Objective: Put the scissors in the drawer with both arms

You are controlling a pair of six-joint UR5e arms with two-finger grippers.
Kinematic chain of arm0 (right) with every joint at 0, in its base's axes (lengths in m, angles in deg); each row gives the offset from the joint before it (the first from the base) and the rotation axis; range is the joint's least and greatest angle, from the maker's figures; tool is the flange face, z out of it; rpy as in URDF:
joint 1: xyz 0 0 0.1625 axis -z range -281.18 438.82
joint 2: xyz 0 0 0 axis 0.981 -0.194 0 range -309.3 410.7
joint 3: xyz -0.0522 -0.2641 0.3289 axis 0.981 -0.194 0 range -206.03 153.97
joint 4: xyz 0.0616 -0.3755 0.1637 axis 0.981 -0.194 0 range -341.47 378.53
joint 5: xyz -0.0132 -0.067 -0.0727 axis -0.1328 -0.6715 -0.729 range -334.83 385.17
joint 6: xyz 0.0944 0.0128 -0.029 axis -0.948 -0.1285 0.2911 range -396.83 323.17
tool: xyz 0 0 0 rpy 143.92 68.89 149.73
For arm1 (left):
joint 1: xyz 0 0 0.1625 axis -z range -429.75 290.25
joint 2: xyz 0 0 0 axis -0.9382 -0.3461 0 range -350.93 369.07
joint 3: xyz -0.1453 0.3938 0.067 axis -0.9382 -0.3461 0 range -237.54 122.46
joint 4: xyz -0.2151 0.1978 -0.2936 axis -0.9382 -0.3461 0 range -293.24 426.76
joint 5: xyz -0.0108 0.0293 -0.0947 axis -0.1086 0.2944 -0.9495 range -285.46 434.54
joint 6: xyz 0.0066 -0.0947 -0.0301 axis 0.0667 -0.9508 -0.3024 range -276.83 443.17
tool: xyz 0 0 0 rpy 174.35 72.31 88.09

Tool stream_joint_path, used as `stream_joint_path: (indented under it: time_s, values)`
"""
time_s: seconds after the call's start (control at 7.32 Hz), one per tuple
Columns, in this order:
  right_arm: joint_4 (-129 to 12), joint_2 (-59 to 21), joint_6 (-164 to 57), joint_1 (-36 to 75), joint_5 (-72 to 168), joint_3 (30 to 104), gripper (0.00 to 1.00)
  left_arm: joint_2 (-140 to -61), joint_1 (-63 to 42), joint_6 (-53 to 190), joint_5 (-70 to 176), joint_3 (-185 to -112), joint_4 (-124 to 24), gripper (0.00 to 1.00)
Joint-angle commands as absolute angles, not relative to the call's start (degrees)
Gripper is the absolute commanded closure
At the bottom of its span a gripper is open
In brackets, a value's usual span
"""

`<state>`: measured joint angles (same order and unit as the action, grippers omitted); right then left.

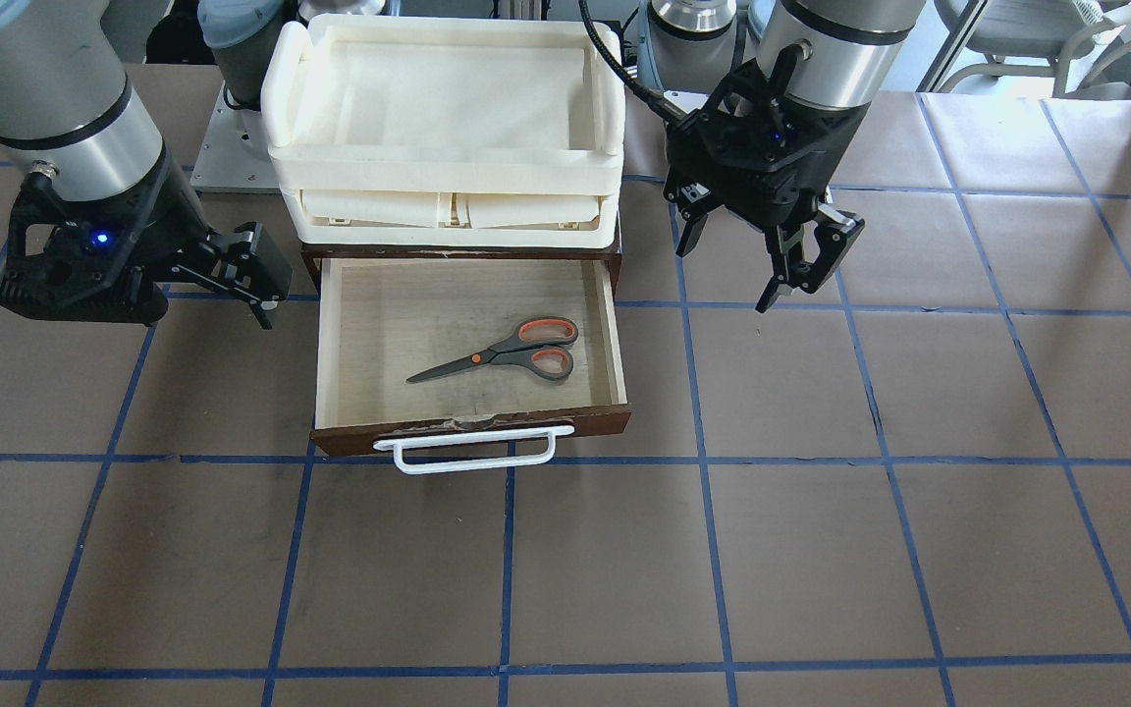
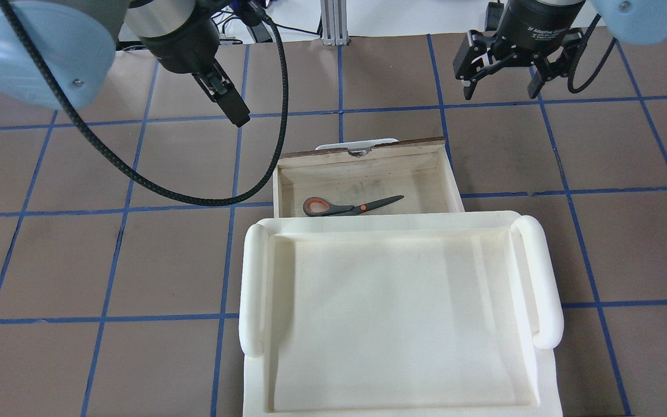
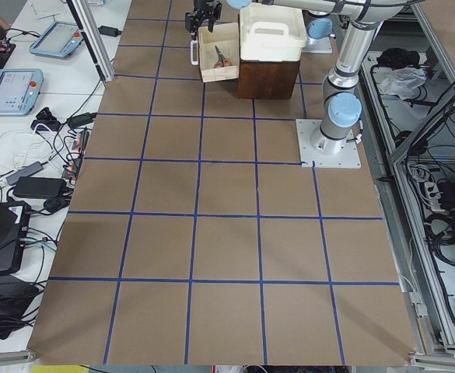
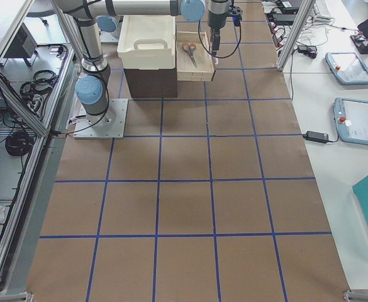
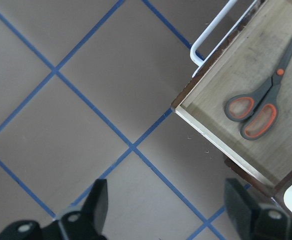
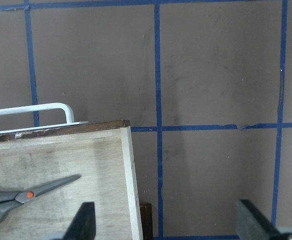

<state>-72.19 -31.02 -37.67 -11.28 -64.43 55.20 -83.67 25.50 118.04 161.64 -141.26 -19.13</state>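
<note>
The scissors (image 1: 507,353) lie flat on the pale floor of the open drawer (image 1: 472,427), blades pointing toward the robot's right. They also show in the overhead view (image 2: 351,207) and in both wrist views (image 5: 255,105) (image 6: 26,195). My left gripper (image 1: 727,275) is open and empty, and hangs above the table beside the drawer's left side (image 2: 235,110) (image 5: 168,205). My right gripper (image 1: 266,295) is open and empty, and hangs off the drawer's right side (image 2: 500,92) (image 6: 168,225). Neither gripper touches the drawer or the scissors.
Stacked cream plastic trays (image 1: 443,147) sit on the dark-brown cabinet above the drawer (image 2: 252,289). The drawer's white bar handle (image 1: 472,452) sticks out toward the operators' side. The table is brown paper with a blue tape grid.
</note>
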Motion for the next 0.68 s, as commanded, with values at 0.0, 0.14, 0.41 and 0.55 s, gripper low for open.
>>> stream_joint_path:
  time_s: [0.0,0.14,0.41,0.55]
  values:
    - [-72.35,-31.04,-37.62,-11.36,-64.48,55.36,0.0,-81.47,23.34,102.32,162.61,-141.83,-22.43,0.12]
    - [-72.35,-31.04,-37.36,-11.36,-64.48,55.36,0.0,-81.2,22.54,98.76,162.43,-142.18,-23.49,0.11]
    - [-72.35,-31.13,-37.27,-11.36,-64.48,55.53,0.0,-80.68,20.0,96.01,162.43,-142.27,-26.84,0.09]
    - [-72.35,-31.13,-37.35,-11.36,-64.4,55.53,0.0,-80.06,19.38,95.74,162.43,-142.27,-27.45,0.08]
